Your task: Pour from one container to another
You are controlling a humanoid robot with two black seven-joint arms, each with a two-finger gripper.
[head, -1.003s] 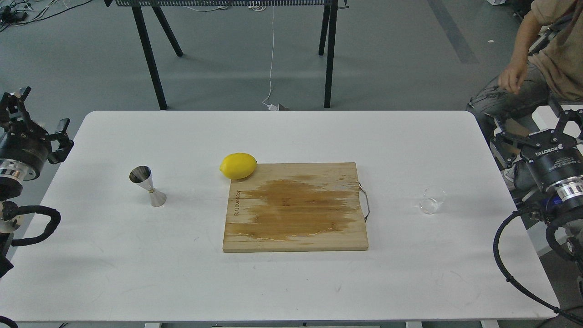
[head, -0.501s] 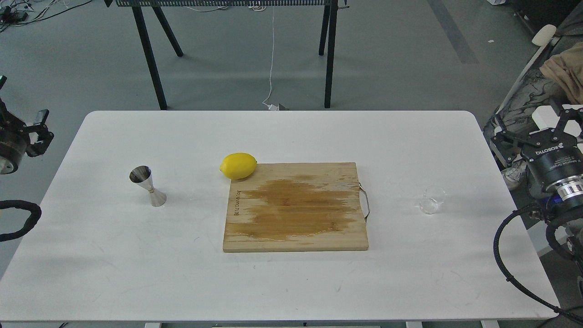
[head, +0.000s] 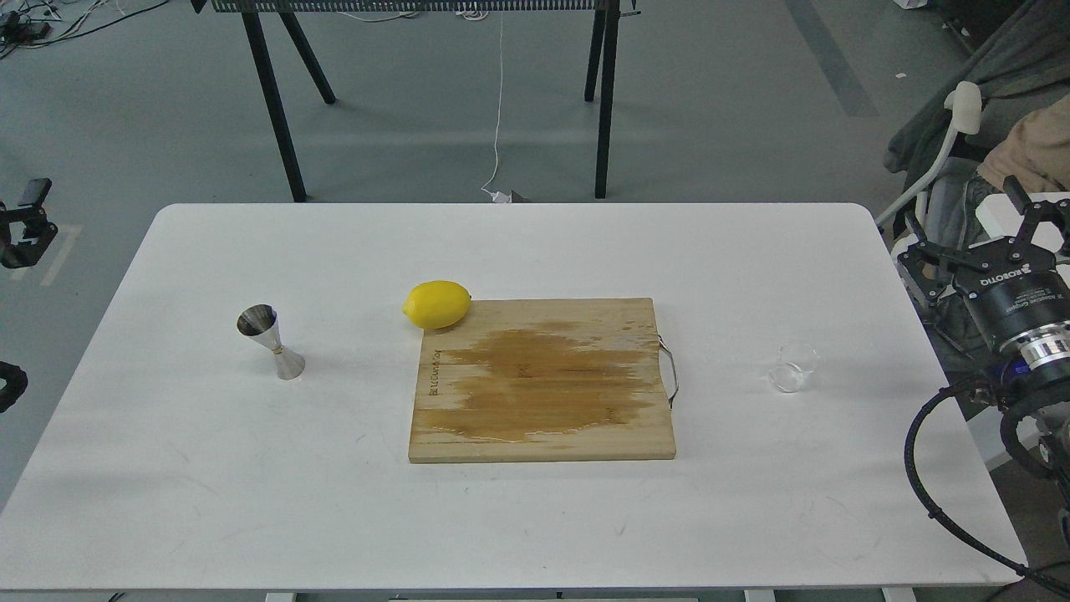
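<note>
The right gripper [head: 980, 251], off the table's right edge, has its fingers [head: 917, 273] spread wide and empty, touching nothing. Ahead of and inward from them, well apart, the small clear colourless glass cup [head: 792, 368] stands upright on the white table [head: 535, 518]; it is judged light, rigid, slippery and fragile, best pinched across its side wall near mid-height. Further inward lie the wet wooden cutting board [head: 542, 380] and yellow lemon [head: 437, 304], then the shiny steel hourglass-shaped jigger [head: 271, 342], upright. Only a fragment of the left gripper [head: 25, 221] shows at the frame edge; its opening cannot be told.
</note>
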